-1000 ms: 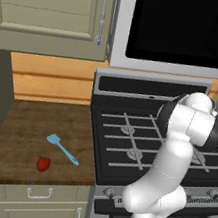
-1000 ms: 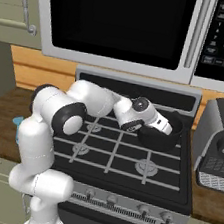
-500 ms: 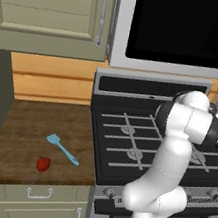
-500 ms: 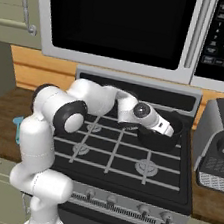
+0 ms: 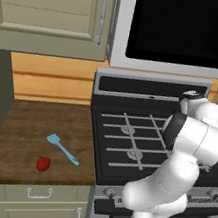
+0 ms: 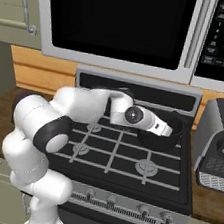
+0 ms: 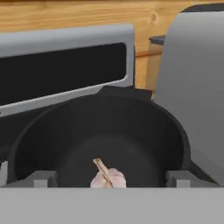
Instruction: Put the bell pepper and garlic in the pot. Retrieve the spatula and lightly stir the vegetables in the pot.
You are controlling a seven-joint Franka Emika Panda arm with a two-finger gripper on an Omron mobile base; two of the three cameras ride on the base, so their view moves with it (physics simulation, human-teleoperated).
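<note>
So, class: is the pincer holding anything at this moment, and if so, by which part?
Nothing is held. The pincer stands open at the pot, and the garlic lies loose on the pot's bottom between the fingertips, not clamped.

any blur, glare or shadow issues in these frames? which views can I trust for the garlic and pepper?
Hand view: soft, low-res; garlic readable against the dark pot interior. Left base view: flat light, no glare; bell pepper and spatula clear on the counter. Right base view: arm partly blocks the pot; pepper small at the frame edge.
</note>
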